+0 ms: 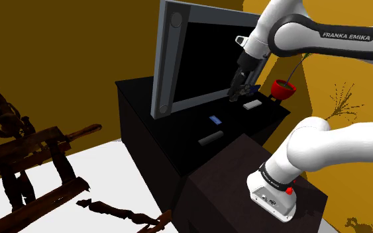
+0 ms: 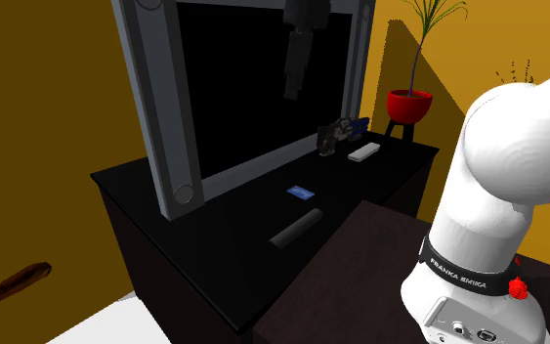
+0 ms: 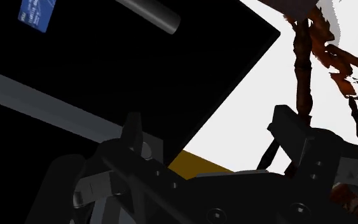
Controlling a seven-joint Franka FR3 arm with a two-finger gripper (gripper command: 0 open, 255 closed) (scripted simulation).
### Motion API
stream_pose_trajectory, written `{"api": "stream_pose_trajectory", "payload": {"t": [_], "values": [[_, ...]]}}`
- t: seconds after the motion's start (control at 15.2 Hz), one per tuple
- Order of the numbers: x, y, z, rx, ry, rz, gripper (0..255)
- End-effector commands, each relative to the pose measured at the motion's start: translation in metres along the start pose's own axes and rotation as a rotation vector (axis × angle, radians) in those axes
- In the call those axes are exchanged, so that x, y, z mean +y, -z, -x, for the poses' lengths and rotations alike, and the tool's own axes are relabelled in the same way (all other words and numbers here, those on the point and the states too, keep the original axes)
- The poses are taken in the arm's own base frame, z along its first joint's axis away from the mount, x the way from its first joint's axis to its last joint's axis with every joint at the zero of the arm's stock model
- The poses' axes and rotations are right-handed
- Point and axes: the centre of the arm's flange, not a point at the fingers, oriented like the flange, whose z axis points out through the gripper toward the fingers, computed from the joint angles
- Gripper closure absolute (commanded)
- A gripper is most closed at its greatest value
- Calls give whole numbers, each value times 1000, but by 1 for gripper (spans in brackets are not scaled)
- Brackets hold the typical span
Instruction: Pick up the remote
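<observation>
Tool [image 1: 235, 94] hung spread wide over the far end of the worktop [image 2: 214, 256], close in front of the 1 TV [image 1: 198, 59]. Counted on the worktop:
- 1 dark bar remote [image 2: 296, 228] by the front edge, well apart from the tool
- 1 blue card [image 2: 302, 192] between remote and TV
- 1 white slab [image 2: 364, 151] near the tool
- 1 dark grey and blue toy gun near the tool

1 red pot [image 2: 409, 105] with a plant sat past the far end. The stand [image 1: 231, 165] sat under the pot. 1 wooden rocking horse [image 1: 19, 145] was on the floor
</observation>
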Motion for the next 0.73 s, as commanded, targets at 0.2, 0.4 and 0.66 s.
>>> {"api": "stream_pose_trajectory", "payload": {"t": [0.2,0.4,0.66], "values": [[7,-66,9,-14,180,2,0],[13,-105,14,-23,286,3,0],[22,-156,21,-35,427,4,0]]}}
